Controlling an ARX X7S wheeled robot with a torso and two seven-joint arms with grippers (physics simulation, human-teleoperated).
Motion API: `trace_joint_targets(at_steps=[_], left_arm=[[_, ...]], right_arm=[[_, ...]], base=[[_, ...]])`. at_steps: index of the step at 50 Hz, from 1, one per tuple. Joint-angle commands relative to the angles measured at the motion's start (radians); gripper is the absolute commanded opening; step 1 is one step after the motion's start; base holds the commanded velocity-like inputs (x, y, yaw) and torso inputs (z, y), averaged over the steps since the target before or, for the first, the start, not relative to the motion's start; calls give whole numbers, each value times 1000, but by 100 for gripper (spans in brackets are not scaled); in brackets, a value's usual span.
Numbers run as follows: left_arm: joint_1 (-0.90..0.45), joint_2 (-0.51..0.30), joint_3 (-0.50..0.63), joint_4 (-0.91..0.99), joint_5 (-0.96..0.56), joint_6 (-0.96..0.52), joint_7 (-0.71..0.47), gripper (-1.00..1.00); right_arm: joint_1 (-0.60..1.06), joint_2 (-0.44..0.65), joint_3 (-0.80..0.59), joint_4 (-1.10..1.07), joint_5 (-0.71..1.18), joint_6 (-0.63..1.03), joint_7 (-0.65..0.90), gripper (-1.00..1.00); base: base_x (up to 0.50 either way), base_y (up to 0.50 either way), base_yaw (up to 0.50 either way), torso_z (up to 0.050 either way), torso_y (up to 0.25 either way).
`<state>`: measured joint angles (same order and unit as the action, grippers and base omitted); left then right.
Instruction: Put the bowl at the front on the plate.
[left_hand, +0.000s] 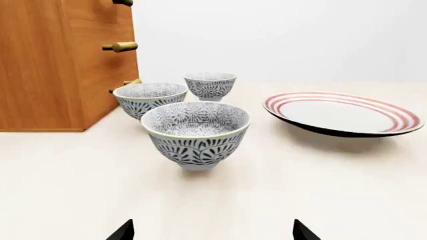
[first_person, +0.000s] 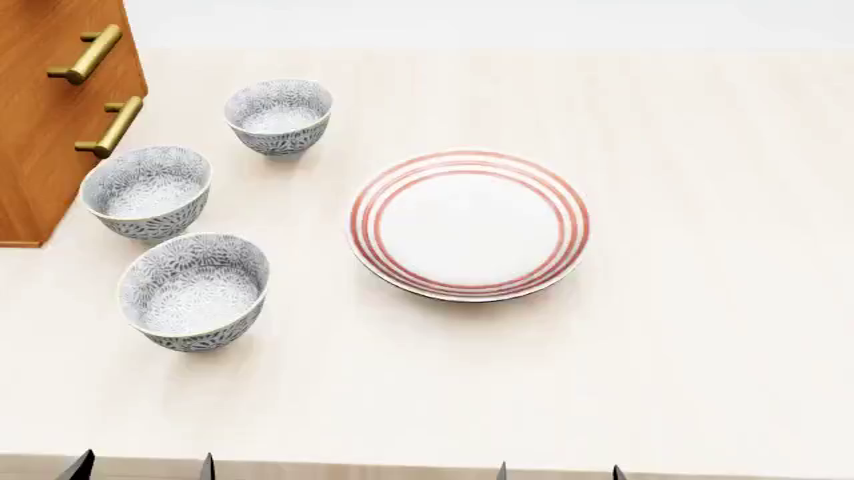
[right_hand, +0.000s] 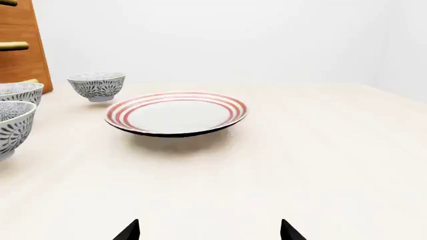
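The bowl (first_person: 195, 290) nearest the table's front edge is white with a grey-blue floral pattern; it stands upright at the left, also seen straight ahead in the left wrist view as the bowl (left_hand: 195, 131). The plate (first_person: 469, 223), white with red rings, lies to its right, apart from it; the plate (right_hand: 176, 112) fills the middle of the right wrist view. My left gripper (first_person: 140, 466) is open near the front edge, short of the bowl, with nothing between its fingertips (left_hand: 123, 231). My right gripper (first_person: 558, 471) is open too, in front of the plate.
Two more patterned bowls (first_person: 147, 191) (first_person: 279, 115) stand in a row behind the front one. A wooden cabinet (first_person: 54, 110) with brass handles rises at the back left, close to the bowls. A pale wall closes off the table's far side.
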<state>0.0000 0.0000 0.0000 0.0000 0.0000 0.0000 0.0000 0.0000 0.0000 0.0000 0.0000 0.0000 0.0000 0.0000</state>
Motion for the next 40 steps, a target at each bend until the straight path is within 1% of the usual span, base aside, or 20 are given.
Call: trace_joint_targets(at_steps=[1,5,6,7,10,11,14,15,18,19,21,24,27,28,30,31,33,36,39,40], left_arm=[[1,-9,12,2,0,-1,-12,100],[-3,-31,30,30,-39,-32,-20,100],[1,-36,31,87,-44,-84,-25,100],[0,-39,35,70,-44,-79,-28,100],[-17,-56,39,175,-59,-218,-35,100],[-17,-57,41,178,-61,-220,-37,100],[-78,-83,40,292,-91,-404,-27,100],[-128,-89,21,373,-145,-503,-7,100],[-216,-114,26,458,-160,-656,-11,100],[-306,-126,12,537,-193,-806,-13,100],[-365,-141,16,564,-207,-884,-8,100],[-524,-155,15,598,-240,-1037,-2,100],[-617,-162,8,603,-277,-1118,23,100],[-683,-170,16,592,-271,-1128,21,100],[-767,-172,14,549,-271,-1149,20,100],[-807,-153,-23,526,-303,-1174,38,100],[-887,-173,-15,465,-315,-1199,64,100],[-980,-172,-33,373,-313,-1208,63,100],[-1064,-198,15,335,-298,-1196,75,100],[-1098,-185,-2,318,-285,-1193,48,100]], right_arm=[[-2,9,-12,-8,9,6,13,100],[1,22,-26,-41,54,79,35,100],[0,26,-31,-50,58,86,38,100],[1,30,-36,-53,59,92,43,100],[27,43,-38,-148,86,202,50,100],[27,45,-40,-150,88,204,53,100],[94,65,-30,-331,153,444,57,100],[158,70,-15,-409,190,571,66,100],[256,108,-43,-513,206,748,68,100],[312,108,-22,-567,265,839,45,100],[379,112,-12,-600,286,895,49,100],[563,95,46,-599,346,1084,74,100],[650,100,48,-577,353,1124,83,100],[706,101,51,-547,354,1146,88,100],[776,103,52,-525,368,1179,82,100],[799,113,34,-508,354,1159,84,100],[873,111,40,-461,355,1173,88,100],[951,116,29,-425,349,1166,89,100],[1021,121,11,-390,343,1156,86,100],[1044,124,1,-378,340,1149,82,100]], base=[[0,0,0,0,0],[0,0,0,0,0],[0,0,0,0,0],[0,0,0,0,0],[0,0,0,0,0],[0,0,0,0,0],[0,0,0,0,0],[0,0,0,0,0],[0,0,0,0,0],[0,0,0,0,0],[0,0,0,0,0],[0,0,0,0,0],[0,0,0,0,0],[0,0,0,0,0],[0,0,0,0,0],[0,0,0,0,0],[0,0,0,0,0],[0,0,0,0,0],[0,0,0,0,0],[0,0,0,0,0]])
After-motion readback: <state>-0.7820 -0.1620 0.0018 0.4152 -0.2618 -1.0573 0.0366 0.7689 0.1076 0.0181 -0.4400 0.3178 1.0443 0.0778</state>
